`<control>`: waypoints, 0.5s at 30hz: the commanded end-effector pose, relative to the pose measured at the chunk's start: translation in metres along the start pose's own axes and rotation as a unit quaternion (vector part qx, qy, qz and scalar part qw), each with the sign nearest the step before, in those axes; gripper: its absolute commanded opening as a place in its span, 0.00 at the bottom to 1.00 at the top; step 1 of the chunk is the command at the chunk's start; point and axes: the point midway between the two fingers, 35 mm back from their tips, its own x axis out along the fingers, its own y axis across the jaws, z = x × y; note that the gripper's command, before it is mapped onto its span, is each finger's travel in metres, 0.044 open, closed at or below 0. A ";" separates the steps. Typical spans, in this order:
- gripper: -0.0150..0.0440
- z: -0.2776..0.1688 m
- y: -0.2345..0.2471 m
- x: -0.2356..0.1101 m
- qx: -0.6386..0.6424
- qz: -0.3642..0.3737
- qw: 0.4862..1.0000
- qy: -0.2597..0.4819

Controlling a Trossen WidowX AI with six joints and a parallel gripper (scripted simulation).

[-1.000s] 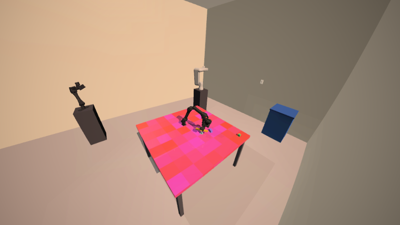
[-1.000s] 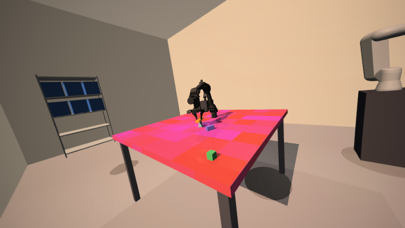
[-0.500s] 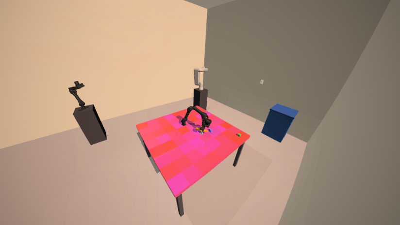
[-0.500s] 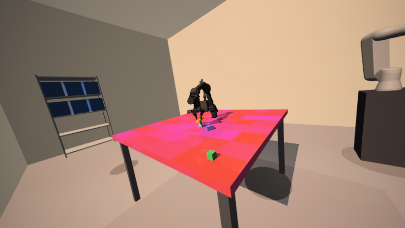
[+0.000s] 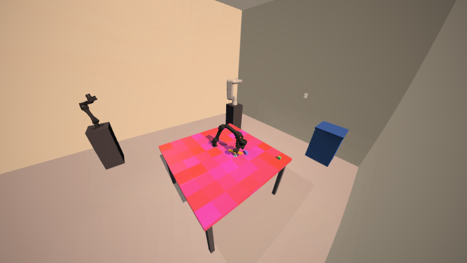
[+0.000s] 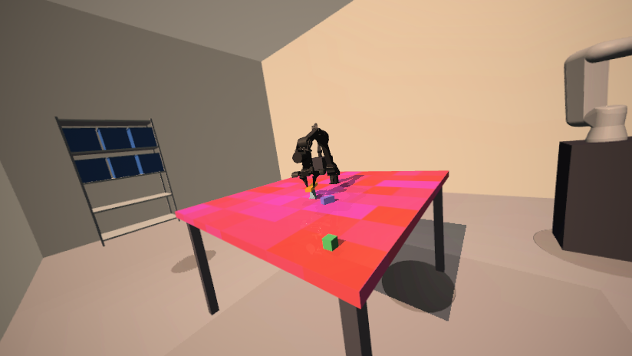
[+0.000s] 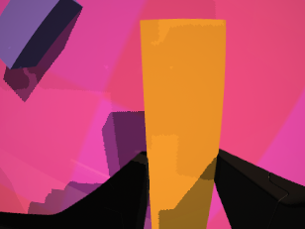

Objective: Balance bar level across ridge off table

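Observation:
My gripper (image 5: 236,150) (image 6: 312,184) (image 7: 180,158) is shut on the orange bar (image 5: 240,152) (image 6: 307,189) (image 7: 184,93), gripping it near its middle. The bar stretches straight ahead of the fingers in the wrist view and hangs close above the table. The ridge (image 6: 312,195) (image 5: 235,155), a small pale wedge, stands right under the bar. I cannot tell whether the bar touches it. In the wrist view the ridge is mostly hidden by the bar; a dark purple patch (image 7: 125,139) shows at its left side.
A purple block (image 5: 245,152) (image 6: 327,200) (image 7: 36,24) lies on the red and pink table (image 5: 209,192) (image 6: 274,221) close beside the ridge. A green cube (image 5: 278,157) (image 6: 330,242) sits near the table's edge, well away from the arm.

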 end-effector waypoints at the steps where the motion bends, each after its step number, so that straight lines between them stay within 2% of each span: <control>1: 0.25 0.000 0.000 0.002 -0.001 0.000 1.000 0.001; 15: 0.25 0.000 0.000 0.003 -0.001 0.000 1.000 0.001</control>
